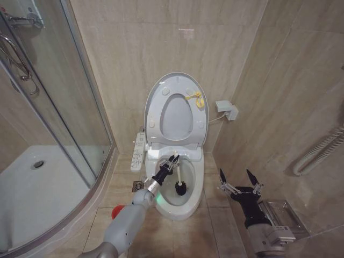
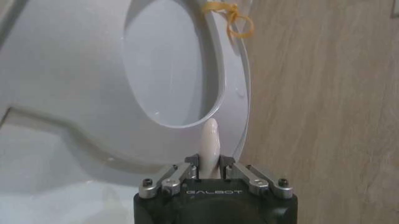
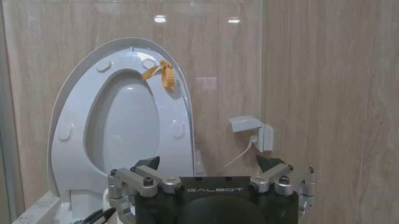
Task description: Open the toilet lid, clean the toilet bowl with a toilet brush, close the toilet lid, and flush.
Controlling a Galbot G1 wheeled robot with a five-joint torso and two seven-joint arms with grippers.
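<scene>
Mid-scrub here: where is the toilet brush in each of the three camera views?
Head view: toilet brush at centre, head down in the toilet bowl, held by the left claw.
Left wrist view: its white handle rises from the claw.
Right wrist view: not in it.
Shared landmark: yellow tag.

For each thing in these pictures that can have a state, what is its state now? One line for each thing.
toilet lid: raised, upright against the wall.
seat: raised with the lid, yellow tag on it.
toilet bowl: uncovered.
toilet brush: held, bristle head down inside the bowl.
left gripper: shut on the brush handle, over the bowl.
right gripper: open, holding nothing, to the right of the toilet.
</scene>
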